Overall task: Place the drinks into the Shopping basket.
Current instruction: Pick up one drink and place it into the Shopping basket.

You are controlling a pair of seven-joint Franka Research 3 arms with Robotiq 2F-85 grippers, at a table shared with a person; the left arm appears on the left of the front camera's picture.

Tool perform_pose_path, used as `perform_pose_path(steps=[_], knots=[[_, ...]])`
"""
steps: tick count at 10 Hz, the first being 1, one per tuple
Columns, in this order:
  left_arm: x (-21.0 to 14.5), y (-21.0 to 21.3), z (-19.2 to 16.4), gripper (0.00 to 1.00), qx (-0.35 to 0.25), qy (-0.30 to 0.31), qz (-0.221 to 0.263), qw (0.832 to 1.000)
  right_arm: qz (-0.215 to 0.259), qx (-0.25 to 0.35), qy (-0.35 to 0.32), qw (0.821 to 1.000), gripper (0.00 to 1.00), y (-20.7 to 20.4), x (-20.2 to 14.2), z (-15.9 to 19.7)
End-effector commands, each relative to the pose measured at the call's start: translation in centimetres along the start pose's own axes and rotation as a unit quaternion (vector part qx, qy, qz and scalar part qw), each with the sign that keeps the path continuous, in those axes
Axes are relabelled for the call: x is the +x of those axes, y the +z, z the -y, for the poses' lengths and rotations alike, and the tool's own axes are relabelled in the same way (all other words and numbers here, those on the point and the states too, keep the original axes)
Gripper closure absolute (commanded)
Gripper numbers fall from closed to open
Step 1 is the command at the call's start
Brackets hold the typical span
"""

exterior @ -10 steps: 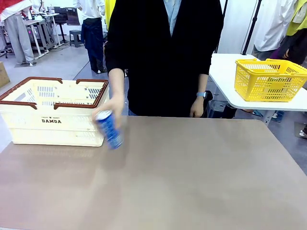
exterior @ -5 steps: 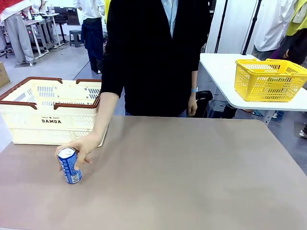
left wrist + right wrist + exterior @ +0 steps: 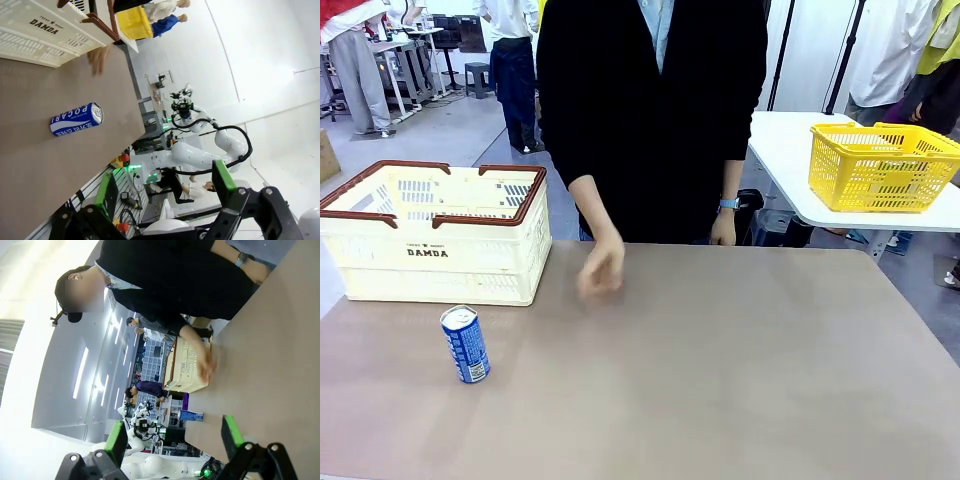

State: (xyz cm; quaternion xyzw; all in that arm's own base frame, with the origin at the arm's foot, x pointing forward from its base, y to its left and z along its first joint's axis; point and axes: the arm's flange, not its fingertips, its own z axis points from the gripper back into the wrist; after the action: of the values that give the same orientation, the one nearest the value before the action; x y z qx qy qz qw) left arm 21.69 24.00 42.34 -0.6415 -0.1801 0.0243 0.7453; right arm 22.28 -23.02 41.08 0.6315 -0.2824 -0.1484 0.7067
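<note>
One blue drink can [image 3: 466, 344] with white markings stands upright on the brown table, just in front of the cream Shopping basket [image 3: 430, 235] with its brown rim. The green cans are out of view. In the left wrist view the can [image 3: 76, 119] lies well ahead of my open left gripper [image 3: 164, 176], with the basket [image 3: 45, 30] beyond it. In the right wrist view my right gripper [image 3: 172, 437] is open and holds nothing; the can [image 3: 191, 416] and the basket [image 3: 187, 367] are far off. The person's hand [image 3: 600, 270] hovers over the table, apart from the can.
A yellow mesh basket [image 3: 880, 165] stands on a white side table at the back right. The person in black stands at the far edge of the table. Bare brown tabletop [image 3: 740, 370] stretches to the right of the can.
The person carried the blue can from beside the basket down onto the table, let go of it, and drew the hand back toward the middle.
</note>
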Motion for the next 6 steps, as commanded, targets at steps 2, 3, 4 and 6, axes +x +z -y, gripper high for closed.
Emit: perform_pose_path(steps=[2,3,4,6], knots=[[1.2,-7.6,7.6,0.00,0.144,-0.009,-0.142,0.979,0.005,0.007,-0.002,1.000,0.00,-0.1,0.3,-0.6],[1.5,-11.8,10.0,0.00,0.228,-0.022,-0.180,0.957,0.005,0.007,-0.002,1.000,0.00,-0.1,0.3,-0.6],[1.2,-16.8,11.7,0.00,0.325,-0.042,-0.211,0.921,0.005,0.007,-0.002,1.000,0.00,-0.1,0.3,-0.6],[-0.9,-24.8,13.0,0.00,0.448,-0.112,-0.247,0.852,0.005,0.007,-0.002,1.000,0.00,-0.1,0.3,-0.6]])
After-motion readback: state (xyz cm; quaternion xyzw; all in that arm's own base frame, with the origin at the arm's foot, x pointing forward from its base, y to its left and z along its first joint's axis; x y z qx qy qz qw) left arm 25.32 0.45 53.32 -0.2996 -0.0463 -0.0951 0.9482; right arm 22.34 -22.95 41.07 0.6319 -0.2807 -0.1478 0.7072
